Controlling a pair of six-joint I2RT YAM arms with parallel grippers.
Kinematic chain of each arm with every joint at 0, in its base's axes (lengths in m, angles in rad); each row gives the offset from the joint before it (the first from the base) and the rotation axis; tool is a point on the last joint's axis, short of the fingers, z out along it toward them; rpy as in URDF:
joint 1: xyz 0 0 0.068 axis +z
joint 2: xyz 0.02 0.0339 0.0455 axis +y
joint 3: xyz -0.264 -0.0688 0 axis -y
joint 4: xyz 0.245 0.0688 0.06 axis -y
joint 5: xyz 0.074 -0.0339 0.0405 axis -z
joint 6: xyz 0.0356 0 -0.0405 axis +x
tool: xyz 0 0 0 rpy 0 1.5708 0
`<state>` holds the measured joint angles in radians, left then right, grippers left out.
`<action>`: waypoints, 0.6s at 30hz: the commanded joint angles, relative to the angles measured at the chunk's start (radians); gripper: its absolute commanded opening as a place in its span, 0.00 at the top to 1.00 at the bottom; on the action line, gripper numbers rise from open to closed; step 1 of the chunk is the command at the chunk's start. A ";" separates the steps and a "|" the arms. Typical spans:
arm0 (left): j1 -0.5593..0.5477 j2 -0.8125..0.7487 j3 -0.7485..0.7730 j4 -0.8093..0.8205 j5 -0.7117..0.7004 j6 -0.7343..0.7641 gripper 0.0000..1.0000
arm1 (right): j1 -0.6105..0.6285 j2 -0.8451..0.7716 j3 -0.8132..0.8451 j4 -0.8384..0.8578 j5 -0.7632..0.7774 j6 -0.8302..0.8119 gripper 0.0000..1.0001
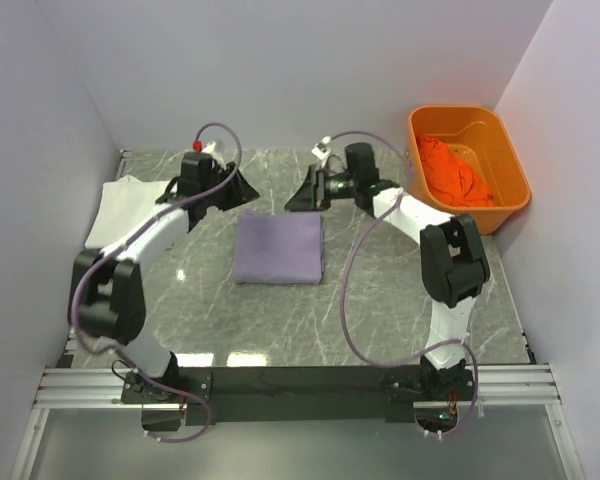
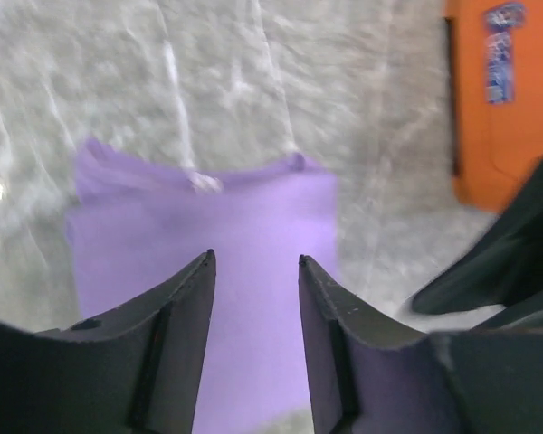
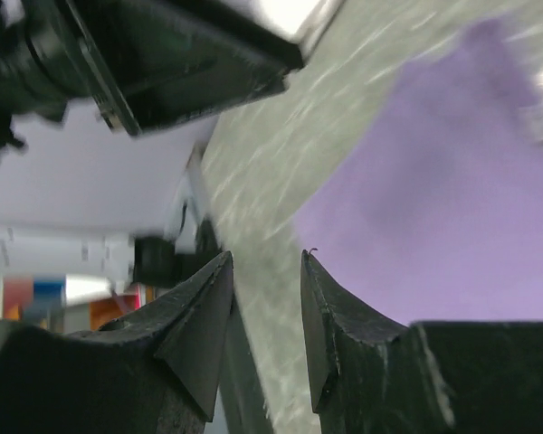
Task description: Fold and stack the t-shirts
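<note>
A lavender t-shirt (image 1: 279, 247) lies folded into a neat rectangle in the middle of the table. Both grippers hover just behind its far edge. My left gripper (image 1: 246, 190) is open, and in its wrist view the lavender t-shirt (image 2: 244, 217) shows through the empty gap of my left gripper (image 2: 254, 258). My right gripper (image 1: 295, 199) is open too; my right gripper (image 3: 265, 256) has bare table between its fingers, beside the lavender t-shirt (image 3: 443, 208). A white t-shirt (image 1: 125, 205) lies at the far left. An orange t-shirt (image 1: 458, 172) is crumpled inside the tub.
The rigid orange tub (image 1: 510, 160) stands at the back right corner against the wall. Grey walls close in the table on three sides. The marble tabletop (image 1: 380, 300) is bare in front of the lavender shirt. Cables loop over both arms.
</note>
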<state>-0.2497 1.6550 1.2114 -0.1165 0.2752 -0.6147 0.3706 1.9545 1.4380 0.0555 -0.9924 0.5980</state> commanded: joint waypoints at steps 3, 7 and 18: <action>-0.031 -0.164 -0.292 0.029 0.050 -0.137 0.58 | 0.170 -0.016 -0.090 -0.138 -0.092 -0.147 0.58; -0.034 -0.189 -0.423 0.095 0.084 -0.235 0.71 | 0.234 0.097 0.007 -0.325 -0.104 -0.259 0.59; -0.010 -0.020 -0.421 -0.023 0.007 -0.211 0.99 | 0.223 0.417 0.154 -0.520 -0.052 -0.282 0.71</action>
<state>-0.2779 1.5742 0.7486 -0.0868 0.3233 -0.8330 0.6117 2.3436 1.5616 -0.3763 -1.1267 0.3466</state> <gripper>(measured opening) 0.016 0.295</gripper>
